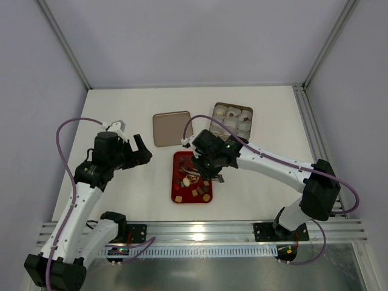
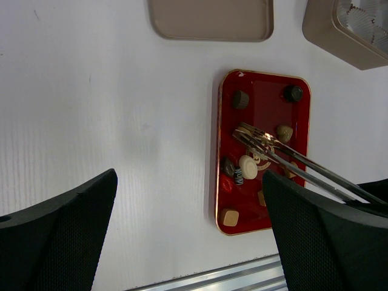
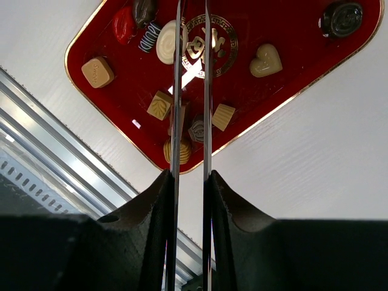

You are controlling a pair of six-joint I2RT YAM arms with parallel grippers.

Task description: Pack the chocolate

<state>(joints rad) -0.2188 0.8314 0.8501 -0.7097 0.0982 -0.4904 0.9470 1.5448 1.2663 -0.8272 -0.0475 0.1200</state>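
Centrally, one red tray (image 2: pixel 265 106) on the white surface (image 1: pixel 121 109), carrying the chocolate (image 3: pixel 267 59): loose pieces, dark, tan and whitish, scattered across it.

Right gripper (image 3: pixel 190 200): above the tray, jaws clamped narrow on metal tongs (image 2: pixel 291 159). The tong tips are close together over the tray's back-left part.

Left gripper (image 1: pixel 138 148): left of the tray, clear of the surface, jaws spread wide and empty.

Behind the tray: tan lid (image 1: pixel 172 128), lying flat. To its right, tan box (image 2: pixel 321 33) lined with white paper cups (image 1: pixel 231 121).
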